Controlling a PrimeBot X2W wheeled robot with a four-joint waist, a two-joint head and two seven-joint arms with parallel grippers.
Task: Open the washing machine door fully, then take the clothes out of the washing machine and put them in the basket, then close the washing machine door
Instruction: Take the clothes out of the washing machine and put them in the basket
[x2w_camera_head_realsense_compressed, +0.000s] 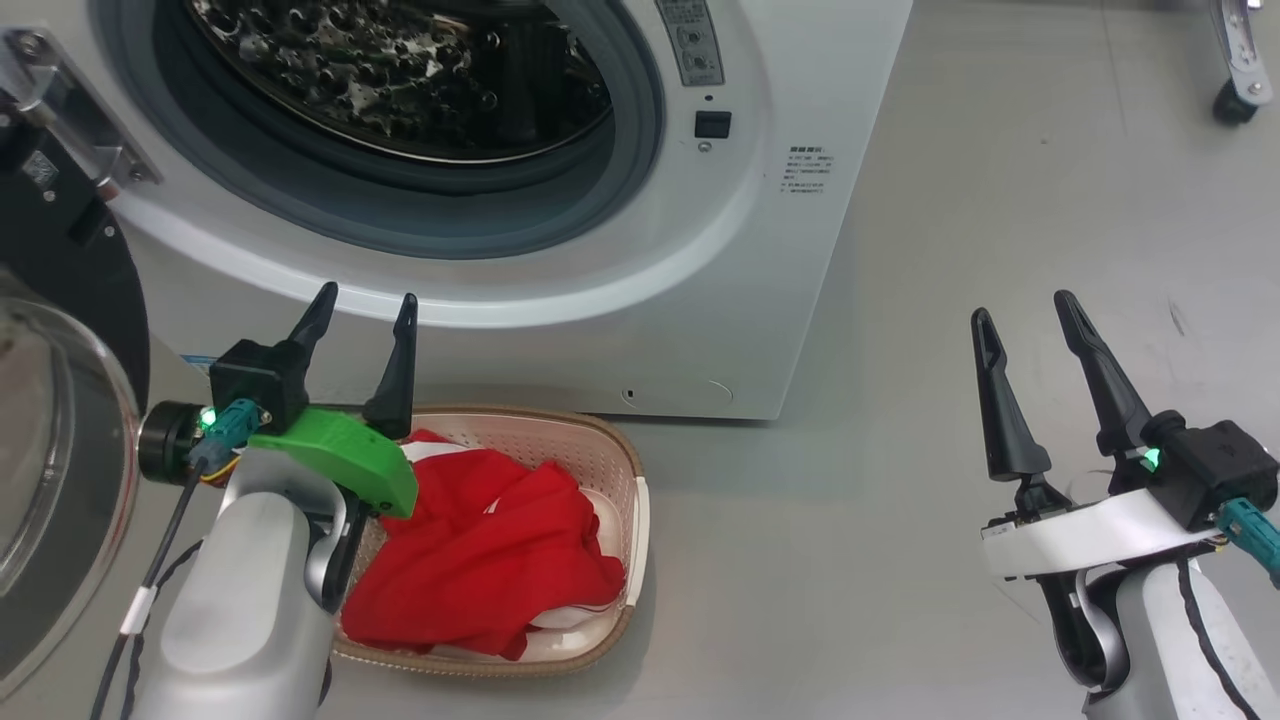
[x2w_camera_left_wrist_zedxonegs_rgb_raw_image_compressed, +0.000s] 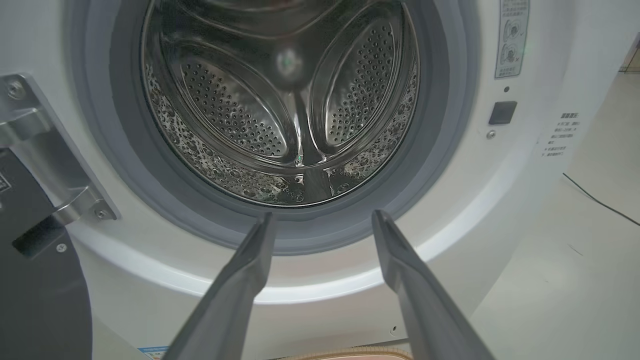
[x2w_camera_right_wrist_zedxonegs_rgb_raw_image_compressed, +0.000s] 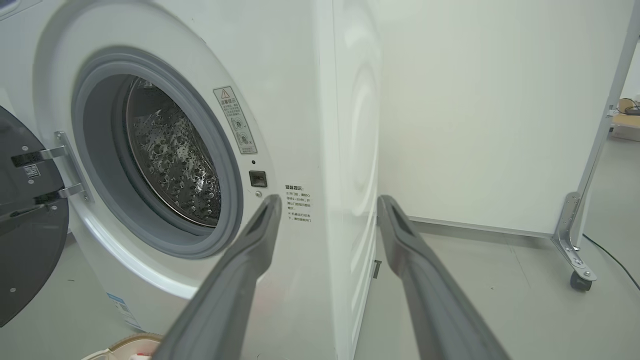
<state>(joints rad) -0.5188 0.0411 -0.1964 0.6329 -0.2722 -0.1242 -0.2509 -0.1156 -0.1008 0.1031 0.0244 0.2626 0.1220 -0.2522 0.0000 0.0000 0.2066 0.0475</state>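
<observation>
Standing open at far left: the washing machine door (x2w_camera_head_realsense_compressed: 50, 420), glass bowl bulging toward the robot, hung from a metal hinge (x2w_camera_head_realsense_compressed: 70, 110) on the left side of the mouth.
Left claw (x2w_camera_head_realsense_compressed: 366, 300): fingers apart, holding nothing, pointed at the lower rim of the mouth. The door lies directly to its left, just beside the wrist.
Basket (x2w_camera_head_realsense_compressed: 612, 452): on the floor in front of the machine, partly under the left arm, with the clothes (x2w_camera_head_realsense_compressed: 490, 550) heaped inside as a red mass.
Washing machine (x2w_camera_head_realsense_compressed: 600, 300): the drum (x2w_camera_left_wrist_zedxonegs_rgb_raw_image_compressed: 280, 110) looks bare in the left wrist view.
Right claw (x2w_camera_head_realsense_compressed: 1021, 306): fingers apart, empty, well apart from the door, off the machine's right corner.
Judgement: only closing the door remains. The left arm is the nearer one, and the push would run rightward, around the hinge.
</observation>
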